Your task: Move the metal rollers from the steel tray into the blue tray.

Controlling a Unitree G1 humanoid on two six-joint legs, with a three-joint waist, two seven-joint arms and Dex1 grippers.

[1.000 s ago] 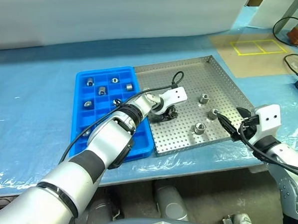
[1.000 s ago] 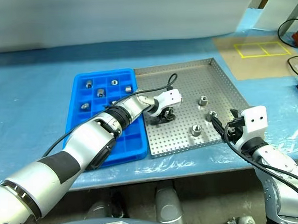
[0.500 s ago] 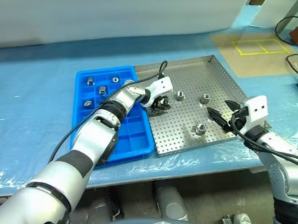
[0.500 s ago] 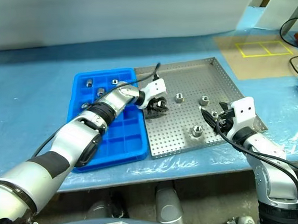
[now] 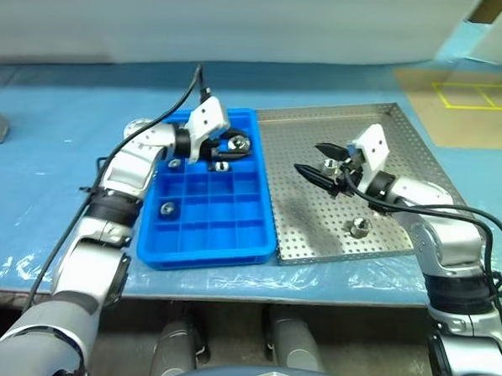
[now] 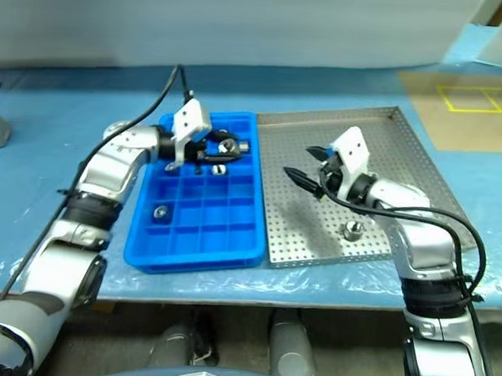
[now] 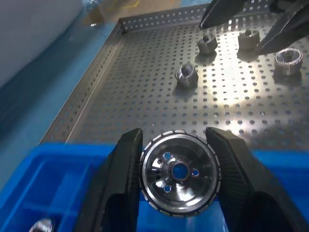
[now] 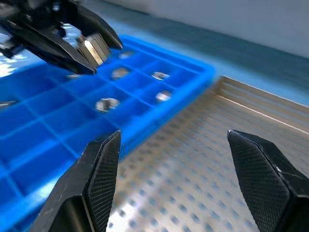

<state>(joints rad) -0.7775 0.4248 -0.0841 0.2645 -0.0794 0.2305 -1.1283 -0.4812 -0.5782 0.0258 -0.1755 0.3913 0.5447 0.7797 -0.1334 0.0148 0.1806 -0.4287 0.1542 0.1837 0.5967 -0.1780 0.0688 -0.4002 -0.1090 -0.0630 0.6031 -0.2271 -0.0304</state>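
Roller in left pincer, over blue tray

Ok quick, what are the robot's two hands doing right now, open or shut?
Left gripper: shut on a metal roller, over the blue tray.
Right gripper: open, holding nothing, over the steel tray.

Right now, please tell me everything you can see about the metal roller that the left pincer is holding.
The metal roller is a shiny silver short cylinder with a dark central hole, smaller holes around it and a finely notched rim. It sits clamped between the two black fingers of the left pincer, its flat face towards the wrist camera, raised over the far end of the blue tray.
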